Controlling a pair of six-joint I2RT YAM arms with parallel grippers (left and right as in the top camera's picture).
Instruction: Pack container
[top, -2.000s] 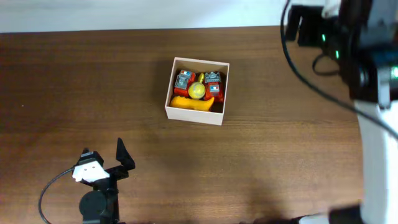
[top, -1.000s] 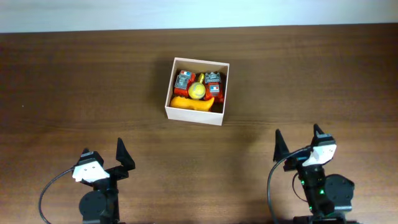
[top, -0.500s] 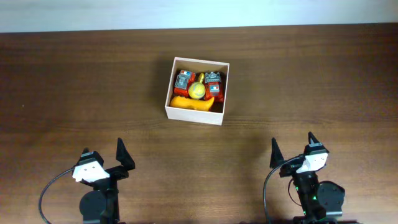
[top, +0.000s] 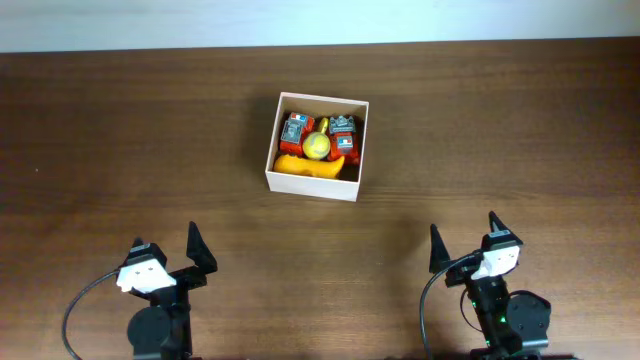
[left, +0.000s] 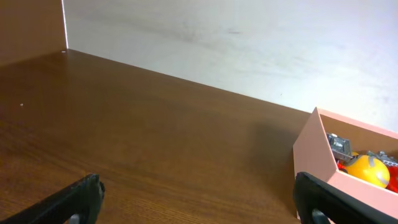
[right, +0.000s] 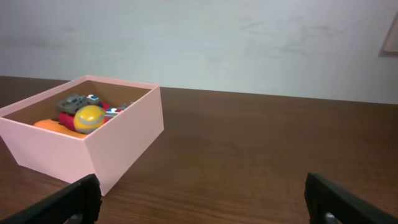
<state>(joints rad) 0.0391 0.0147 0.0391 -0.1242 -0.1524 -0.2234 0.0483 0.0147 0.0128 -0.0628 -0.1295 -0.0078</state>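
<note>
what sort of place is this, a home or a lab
Probably a robot test bench in a lab, not a home: the left gripper and right gripper sit open at a wooden table, a plain white wall stands behind, and the container of toys looks staged.

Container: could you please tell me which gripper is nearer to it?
Right, though only marginally. The right gripper sits below and right of the container in the overhead view; the left gripper sits below and left, slightly farther. Both jaws stand open.
</note>
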